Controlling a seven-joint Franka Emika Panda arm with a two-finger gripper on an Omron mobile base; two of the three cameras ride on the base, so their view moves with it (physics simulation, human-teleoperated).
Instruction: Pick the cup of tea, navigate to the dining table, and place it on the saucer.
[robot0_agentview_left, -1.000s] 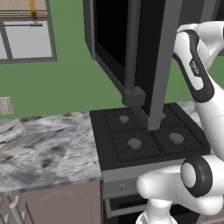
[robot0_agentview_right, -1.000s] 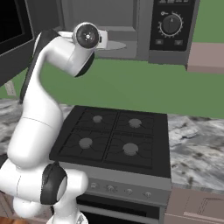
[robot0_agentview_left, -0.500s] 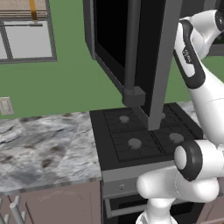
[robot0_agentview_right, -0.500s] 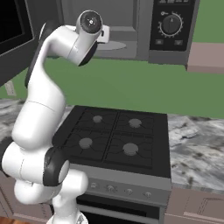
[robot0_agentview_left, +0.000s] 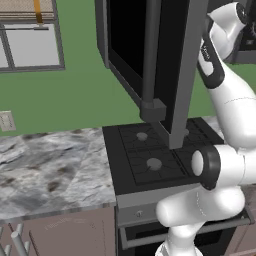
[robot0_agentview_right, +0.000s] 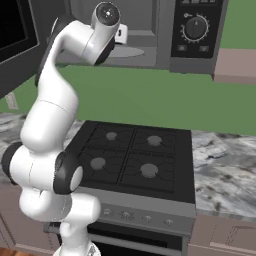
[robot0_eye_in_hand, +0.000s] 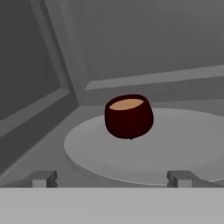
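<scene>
– Where is the cup of tea (robot0_eye_in_hand: 129, 116) sitting?

– It is standing upright on the pale round turntable (robot0_eye_in_hand: 175, 151) inside the grey microwave (robot0_agentview_right: 150, 30), toward the back left part of the plate. The tan liquid is showing at the brim, and I am not making out the handle from the hand view.

– And the gripper (robot0_eye_in_hand: 113, 178)?

– It is hanging in front of the cup, well short of it, with the two grey fingertips (robot0_eye_in_hand: 43, 178) standing wide apart at either side of the bottom of the hand view. Nothing is lying between them. The cup is sitting between their lines, a little right of the middle.

– What is the arm (robot0_agentview_right: 65, 65) doing?

– It is reaching up from the base and pushing its hand into the microwave's open cavity, above the black stove (robot0_agentview_right: 132, 160). The microwave door (robot0_agentview_left: 170, 65) is swinging out wide, dark, over the burners in the left base view.

– What else is lying around?

– The marbled worktop (robot0_agentview_left: 50, 170) is running to the left of the stove, and another stretch (robot0_agentview_right: 225, 170) is running to its right, with the green wall (robot0_agentview_right: 165, 100) behind
</scene>
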